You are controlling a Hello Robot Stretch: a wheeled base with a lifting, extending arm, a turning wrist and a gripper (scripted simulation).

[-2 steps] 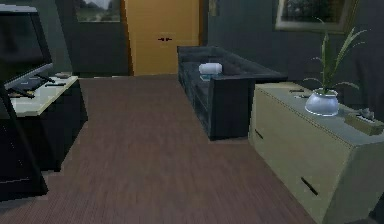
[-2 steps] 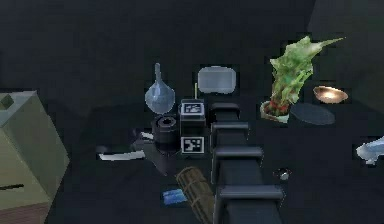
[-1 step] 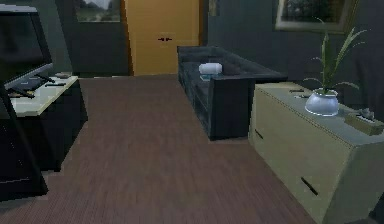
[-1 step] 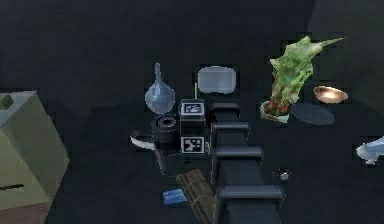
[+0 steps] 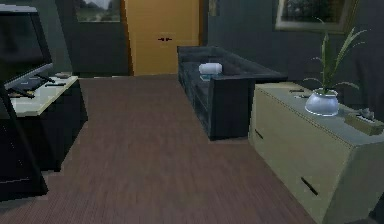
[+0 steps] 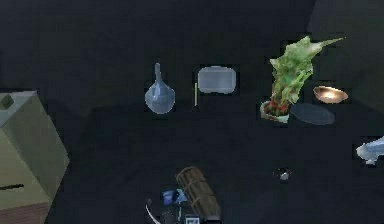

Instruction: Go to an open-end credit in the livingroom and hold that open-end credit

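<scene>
A: Credit card, where?

B: Can't pin it. Arm side view, dark worktop (image 6: 110, 150), two candidates. One is a small pale speck (image 6: 284, 175), lower right of centre. The other is a flat grey rounded rectangle (image 6: 217, 80), upper middle, between the blue vase (image 6: 158, 92) and the potted plant (image 6: 290, 75).

A: Pick one.

B: Just a guess: the rectangle looks too big beside the vase for a card, and the speck is too small to read any shape. I lean towards the speck, low confidence.

A: Claw?

B: What I take for the claw (image 6: 162, 207) is at the bottom edge, just left of the middle, by a brown ribbed thing (image 6: 197, 190). I can't tell if they touch. Its far end is muddled against that clutter, so I can't tell spread from pressed together, or whether it holds anything.

A: Relation the move turns on?

B: The speck lies to the claw's right and slightly up the frame, well apart, with bare worktop between. The rectangle lies nearly straight up the frame from the claw, a bit right and farther off, with its long side running left-right. There's only one arm, so no choice there. My read: the speck would need a shift toward frame right first, and the rectangle mostly a reach up the frame.
</scene>
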